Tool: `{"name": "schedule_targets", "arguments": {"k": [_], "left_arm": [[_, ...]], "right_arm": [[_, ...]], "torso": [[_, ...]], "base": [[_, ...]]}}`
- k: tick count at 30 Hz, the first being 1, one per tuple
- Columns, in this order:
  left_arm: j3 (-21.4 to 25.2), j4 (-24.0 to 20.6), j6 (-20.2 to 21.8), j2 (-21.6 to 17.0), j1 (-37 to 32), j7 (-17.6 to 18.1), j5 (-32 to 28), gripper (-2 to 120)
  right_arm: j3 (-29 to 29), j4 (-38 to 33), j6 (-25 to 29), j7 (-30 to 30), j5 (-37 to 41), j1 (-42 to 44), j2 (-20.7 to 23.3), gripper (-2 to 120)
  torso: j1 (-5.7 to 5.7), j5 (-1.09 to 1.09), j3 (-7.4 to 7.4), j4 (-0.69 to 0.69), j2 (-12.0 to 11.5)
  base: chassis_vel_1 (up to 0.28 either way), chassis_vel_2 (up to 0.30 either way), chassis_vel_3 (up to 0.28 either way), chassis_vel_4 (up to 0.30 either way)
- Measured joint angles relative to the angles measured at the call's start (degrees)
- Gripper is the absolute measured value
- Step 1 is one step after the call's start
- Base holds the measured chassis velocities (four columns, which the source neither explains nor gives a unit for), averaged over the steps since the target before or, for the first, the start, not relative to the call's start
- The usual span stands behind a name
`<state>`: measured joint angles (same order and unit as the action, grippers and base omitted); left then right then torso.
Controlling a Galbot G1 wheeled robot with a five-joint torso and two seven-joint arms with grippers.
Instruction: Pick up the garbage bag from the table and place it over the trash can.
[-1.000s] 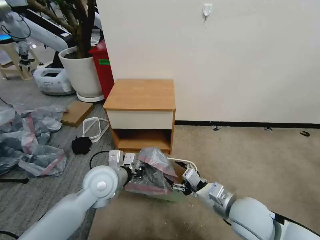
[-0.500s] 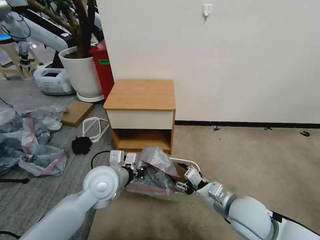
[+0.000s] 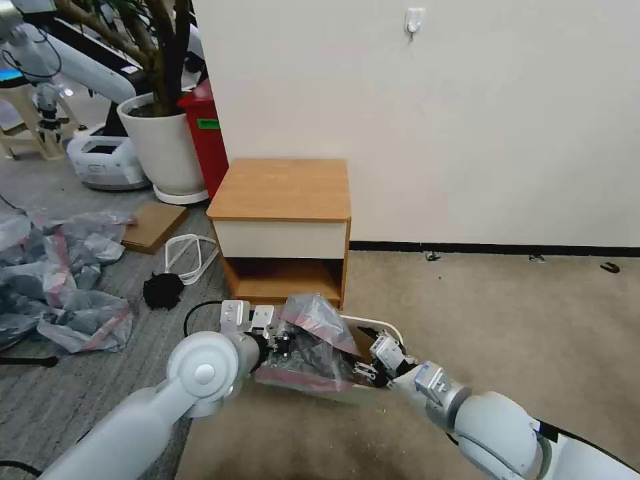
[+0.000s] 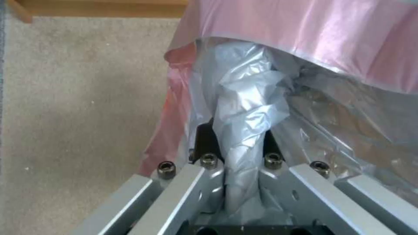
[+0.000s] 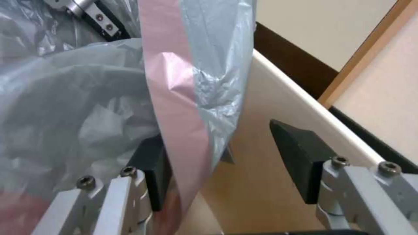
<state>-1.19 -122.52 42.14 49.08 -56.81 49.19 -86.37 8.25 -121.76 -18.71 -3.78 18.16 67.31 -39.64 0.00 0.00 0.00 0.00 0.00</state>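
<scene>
Lower centre of the head view: the garbage bag (image 3: 310,343) sits bunched over the beige trash can (image 3: 381,328), in front of the nightstand (image 3: 280,190). The left gripper (image 4: 237,153) is clamped on a gathered fold of film; the right gripper (image 5: 222,160) stands apart, the pink drawstring band (image 5: 174,98) between its pads. Judged best practice: close on the band, then spread the rim outward over the can's far edge.

The garbage bag (image 3: 313,340) is seen bunched over the trash can (image 3: 380,393) on the carpet before the table (image 3: 283,223), flanked by the left gripper (image 3: 275,341) and the right gripper (image 3: 372,365), both against the plastic
</scene>
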Motion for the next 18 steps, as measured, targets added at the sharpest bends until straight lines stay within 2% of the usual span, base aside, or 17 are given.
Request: {"name": "schedule_targets", "arguments": {"k": [9, 14, 18], "left_arm": [[-0.2, -0.2, 0.0, 0.0, 0.2, 0.0, -0.1, 4], [-0.3, -0.3, 0.0, 0.0, 0.2, 0.0, -0.1, 4], [-0.4, -0.3, 0.0, 0.0, 0.0, 0.0, -0.1, 4]], "right_arm": [[0.8, 0.8, -0.3, -0.9, 0.1, -0.6, -1.0, 56], [0.9, 0.8, -0.3, -1.3, 0.2, -0.7, -1.3, 52], [0.8, 0.8, -0.3, -1.4, 0.2, -0.6, -1.6, 43]], "torso": [[0.00, 0.00, 0.00, 0.00, 0.0], [0.00, 0.00, 0.00, 0.00, 0.0], [0.00, 0.00, 0.00, 0.00, 0.0]], "base": [[0.000, 0.000, 0.000, 0.000], [0.000, 0.000, 0.000, 0.000], [0.000, 0.000, 0.000, 0.000]]}}
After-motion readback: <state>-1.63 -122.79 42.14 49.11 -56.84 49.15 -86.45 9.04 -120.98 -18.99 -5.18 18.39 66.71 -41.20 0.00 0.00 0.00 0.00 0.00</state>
